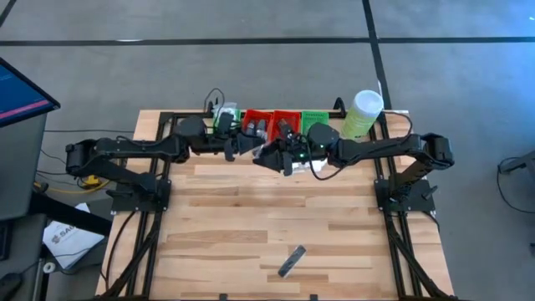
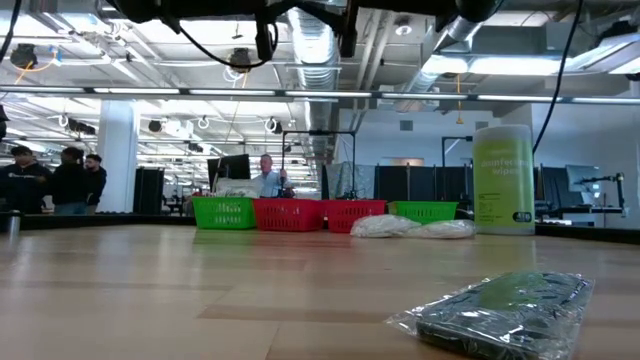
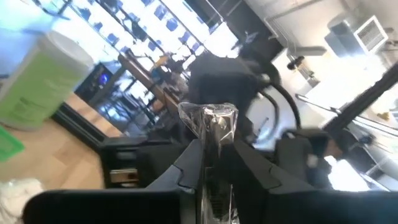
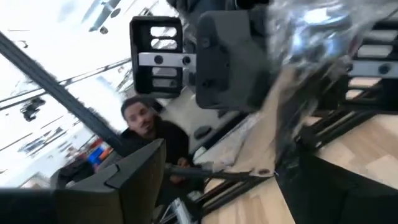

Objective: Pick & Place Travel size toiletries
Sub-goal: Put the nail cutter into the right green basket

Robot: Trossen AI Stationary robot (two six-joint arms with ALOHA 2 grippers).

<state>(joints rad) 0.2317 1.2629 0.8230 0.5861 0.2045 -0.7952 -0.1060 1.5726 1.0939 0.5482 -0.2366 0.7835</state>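
My left gripper [image 1: 249, 146] hangs above the table's far middle, in front of the trays, shut on a toiletry in crinkled clear wrap [image 3: 213, 124]. My right gripper [image 1: 273, 157] faces it from the right, open. In the right wrist view the wrap [image 4: 311, 43] shows just beyond the spread fingers; I cannot tell whether they touch it. Another wrapped dark toiletry [image 1: 291, 261] lies flat near the table's front edge. Two white soft packets [image 2: 385, 227] [image 2: 445, 229] lie by the trays. My left gripper pinches the wrapped toiletry between its two fingers [image 3: 186, 165], which come roughly level from the table's left. The silvery free end [image 3: 217, 118] sticks out past the fingertips toward my right gripper. The toiletry is lifted clear of the table.
A row of small green and red trays [image 2: 288, 213] stands along the far edge. A tall pale green canister with a white lid [image 1: 364, 113] stands at the far right. Bare wood [image 1: 276, 217] lies between the arms and the front edge. People stand in the room behind.
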